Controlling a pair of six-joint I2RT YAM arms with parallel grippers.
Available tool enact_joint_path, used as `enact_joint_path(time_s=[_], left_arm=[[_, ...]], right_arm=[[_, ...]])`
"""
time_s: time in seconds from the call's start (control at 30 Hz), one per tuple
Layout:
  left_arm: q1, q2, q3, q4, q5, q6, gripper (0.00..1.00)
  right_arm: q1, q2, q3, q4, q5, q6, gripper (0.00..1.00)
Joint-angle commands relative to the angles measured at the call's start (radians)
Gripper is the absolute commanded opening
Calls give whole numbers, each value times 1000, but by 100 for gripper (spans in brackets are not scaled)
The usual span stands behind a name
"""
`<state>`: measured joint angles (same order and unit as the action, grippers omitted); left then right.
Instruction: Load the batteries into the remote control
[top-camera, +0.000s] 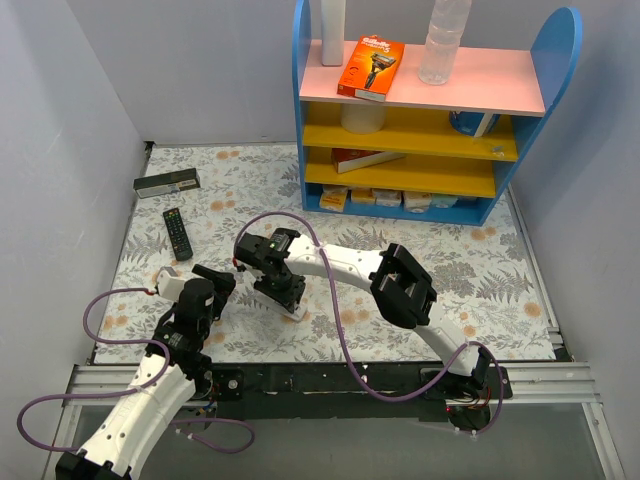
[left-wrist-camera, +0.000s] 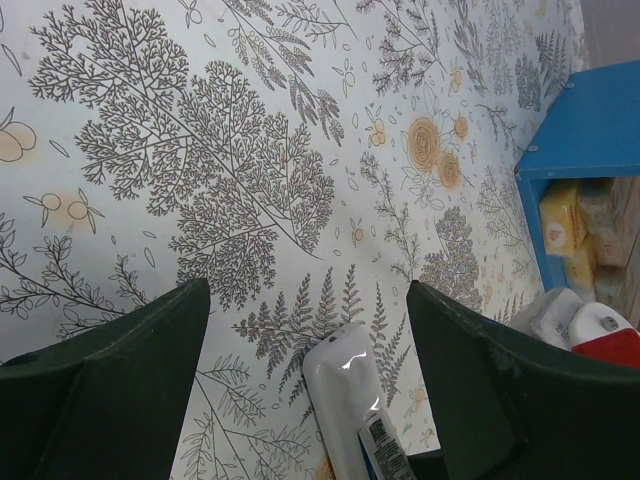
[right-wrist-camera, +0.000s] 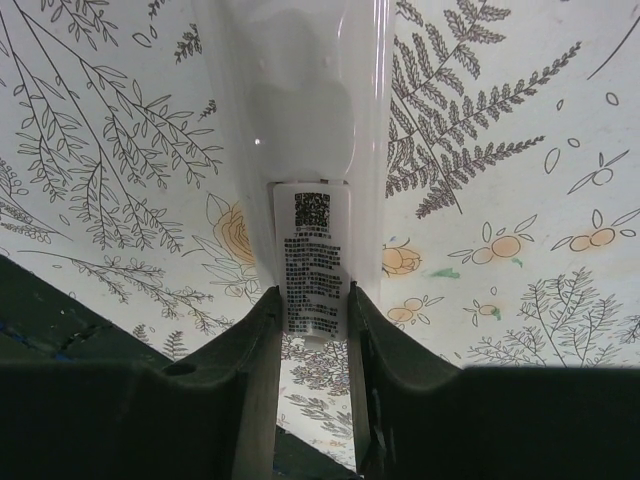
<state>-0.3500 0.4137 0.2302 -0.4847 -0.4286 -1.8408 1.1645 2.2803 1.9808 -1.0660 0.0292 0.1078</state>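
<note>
My right gripper (top-camera: 287, 292) reaches across to the left half of the mat and is shut on the white remote control (top-camera: 297, 311). In the right wrist view its fingers (right-wrist-camera: 262, 340) pinch the narrow labelled end of the remote control (right-wrist-camera: 300, 120), which stretches away over the floral mat. My left gripper (top-camera: 218, 283) stands open just left of it. In the left wrist view the remote control's rounded tip (left-wrist-camera: 345, 385) shows low between the wide-apart fingers (left-wrist-camera: 150, 350) and touches neither of them. The batteries are out of view.
A black remote (top-camera: 177, 232) and a long dark flat box (top-camera: 167, 182) lie at the mat's far left. A blue shelf unit (top-camera: 430, 110) with boxes and a bottle stands at the back right. The right arm's cable (top-camera: 335, 300) loops over the mat.
</note>
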Motion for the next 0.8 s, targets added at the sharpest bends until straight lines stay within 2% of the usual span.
enact_joint_path(time_s=[0.0, 0.1, 0.33, 0.57, 0.77], left_arm=[[-1, 2, -12, 11, -6, 11, 80], [-1, 4, -11, 9, -6, 12, 80], [-1, 4, -12, 11, -1, 15, 80], [-1, 4, -14, 15, 7, 20, 80], [-1, 2, -14, 31, 34, 46, 80]], right_arm=[[-3, -31, -4, 109, 46, -8, 14], [-3, -27, 10, 103, 29, -7, 17], [-23, -12, 88, 38, -22, 19, 16], [-57, -18, 99, 20, -66, 41, 17], [-55, -51, 46, 26, -63, 35, 11]])
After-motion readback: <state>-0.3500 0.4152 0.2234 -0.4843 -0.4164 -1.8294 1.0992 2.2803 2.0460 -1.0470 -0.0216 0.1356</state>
